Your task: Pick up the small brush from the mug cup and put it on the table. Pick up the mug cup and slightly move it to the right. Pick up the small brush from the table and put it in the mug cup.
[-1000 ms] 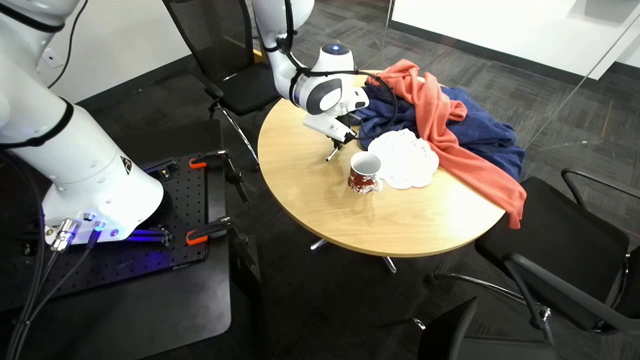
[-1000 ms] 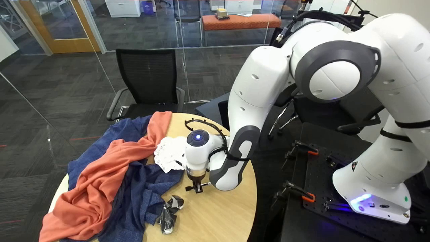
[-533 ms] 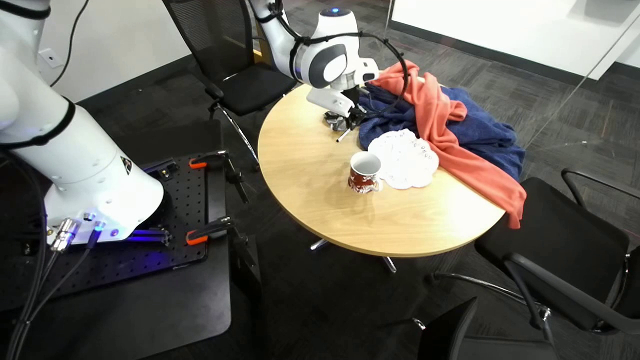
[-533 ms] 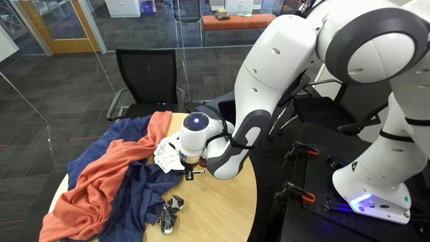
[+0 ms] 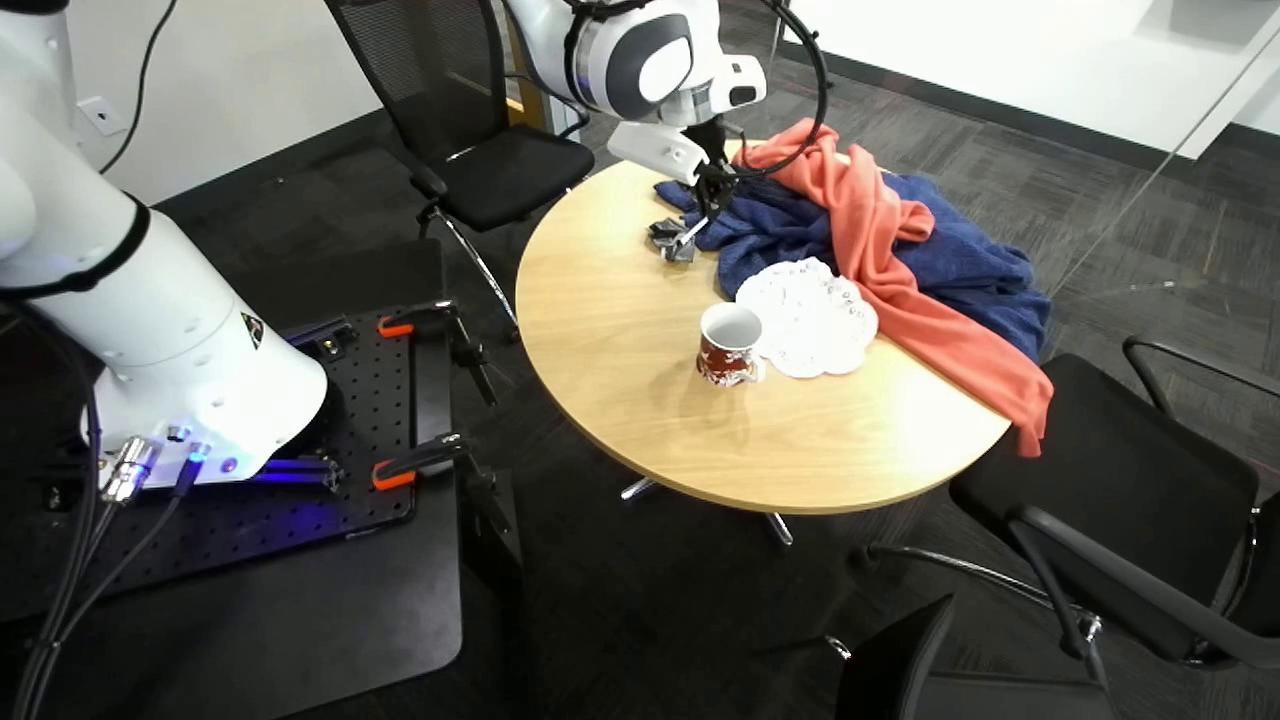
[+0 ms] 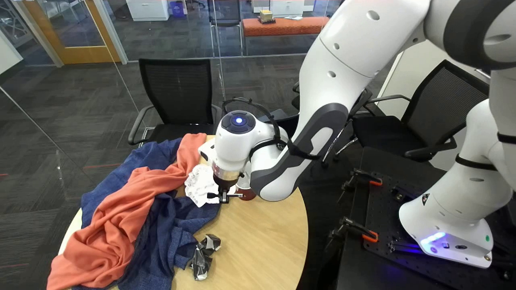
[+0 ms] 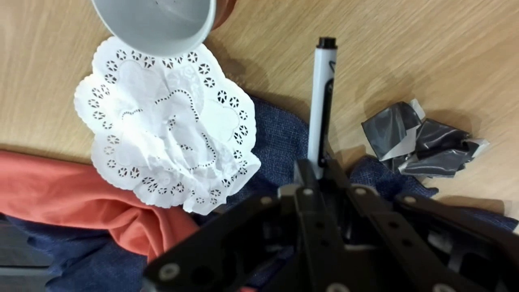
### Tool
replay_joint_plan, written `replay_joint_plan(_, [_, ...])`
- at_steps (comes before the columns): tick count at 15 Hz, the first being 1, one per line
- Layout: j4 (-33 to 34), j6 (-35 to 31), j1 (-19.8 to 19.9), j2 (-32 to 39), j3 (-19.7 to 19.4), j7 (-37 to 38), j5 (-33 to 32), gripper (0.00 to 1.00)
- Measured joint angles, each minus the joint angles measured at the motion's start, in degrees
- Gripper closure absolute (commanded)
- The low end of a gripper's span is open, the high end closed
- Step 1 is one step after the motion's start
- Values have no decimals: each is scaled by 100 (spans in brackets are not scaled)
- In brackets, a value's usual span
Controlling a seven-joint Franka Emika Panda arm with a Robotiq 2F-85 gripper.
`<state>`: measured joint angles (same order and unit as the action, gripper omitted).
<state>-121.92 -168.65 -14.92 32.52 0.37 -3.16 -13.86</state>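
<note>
Pinching the marker-like small brush (image 7: 319, 111), gripper (image 7: 318, 172) hangs above table (image 5: 600, 335). Brush's long axis juts well off upright; mug cup (image 5: 726, 357) stands apart, up-left of it in wrist view. Dropping in likely needs tipping vertical.

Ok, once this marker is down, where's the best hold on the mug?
I'd pinch the rim of the mug from straight above, one jaw inside, on the side facing the robot's base. It stands upright, mouth open, and its handle and the white doily lie away from that side. The end effector holds the marker, so free it first.
</note>
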Motion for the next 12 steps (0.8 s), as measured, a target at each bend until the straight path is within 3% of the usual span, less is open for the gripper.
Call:
replay_joint_plan(5, [-174,0,233,-184,224,-22,21,89])
replay_joint_plan(6, [-180,0,233,-184,225,-22,21,97])
replay_joint_plan(8, [-181,0,232,-179,226,-21,21,97])
replay_joint_plan(12, [-164,-118,-255,-155,-405,398,-93,97])
